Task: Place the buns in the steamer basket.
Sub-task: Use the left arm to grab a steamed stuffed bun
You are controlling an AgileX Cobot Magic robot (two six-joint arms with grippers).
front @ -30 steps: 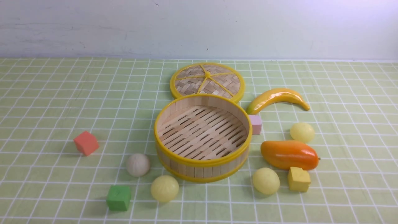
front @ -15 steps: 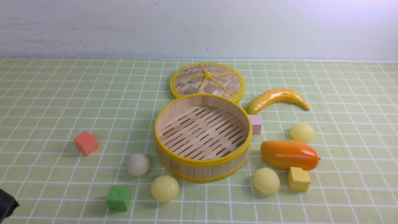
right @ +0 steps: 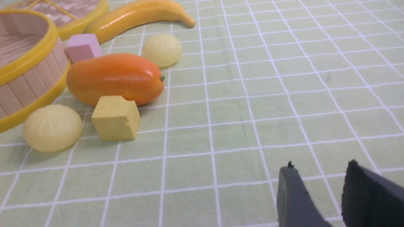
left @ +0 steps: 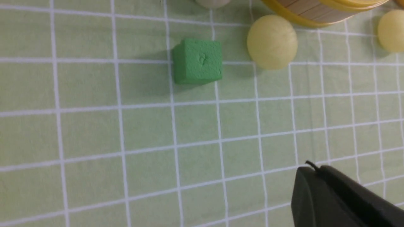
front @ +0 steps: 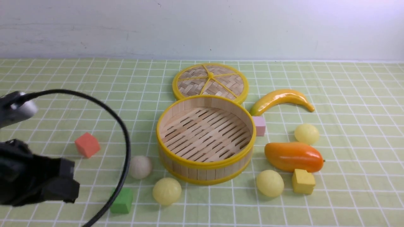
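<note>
Green cloth with white grid lines over the tabletop, against a pale wall. Set out on it, outside the steamer basket (front: 205,172): one off-white bun (front: 141,167) on the left, one pale yellow bun (front: 167,191) at the near left edge of the basket, another yellow bun (front: 270,183) near and right, and a farther yellow bun (front: 306,134) on the right, beyond the orange mango (front: 293,157).

Probably light, likely a little soft, and apt to roll if nudged off-centre. Best taken at the widest part, from opposite sides, with a mild squeeze; too high on the dome, could slip out. For the near right one, mind the yellow cube (front: 303,181) just beside; for the near left one, mind the basket wall and the green cube (front: 124,201).

Well apart from every bun, on the near side of the cloth: left fingers (left: 312,167), drawn together with nothing between, and needing to part before any grasp. Also well clear of the buns, to the near right: right fingers (right: 320,167), spread apart and empty. Over the left side of the cloth, the dark left arm (front: 34,176) and a looping cable (front: 127,142).
</note>
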